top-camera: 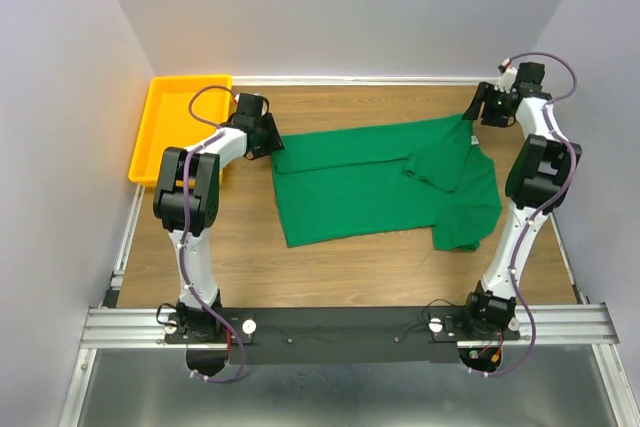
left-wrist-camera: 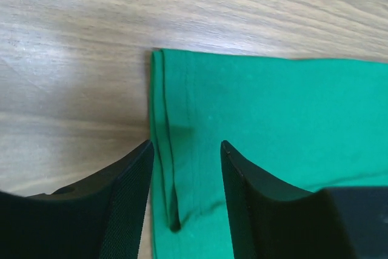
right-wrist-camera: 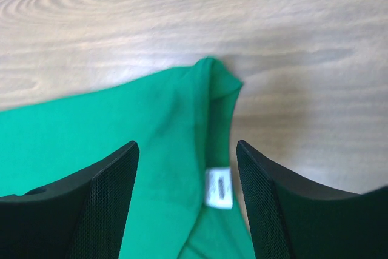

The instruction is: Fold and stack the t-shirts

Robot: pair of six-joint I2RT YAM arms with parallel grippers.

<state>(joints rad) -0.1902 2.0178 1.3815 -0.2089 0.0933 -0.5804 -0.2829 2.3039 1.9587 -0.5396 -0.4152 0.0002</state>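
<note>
Green t-shirt [top-camera: 380,182] lies partly folded on the table [top-camera: 340,267]. Left gripper [left-wrist-camera: 186,145] is at the shirt's 10 o'clock, jaws apart astride the hem. Right gripper [right-wrist-camera: 187,144] is at 2 o'clock, jaws apart over the collar (white label [right-wrist-camera: 219,188] showing).

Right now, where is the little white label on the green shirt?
In the right wrist view, the white label sits on the t-shirt's neck, between the right hand's fingers, at the table's far right.

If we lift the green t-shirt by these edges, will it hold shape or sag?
Probably sags: the t-shirt lies limp and creased, one sleeve folded over. Likely light: its thin folded edge sits between the open left gripper jaws.
</note>
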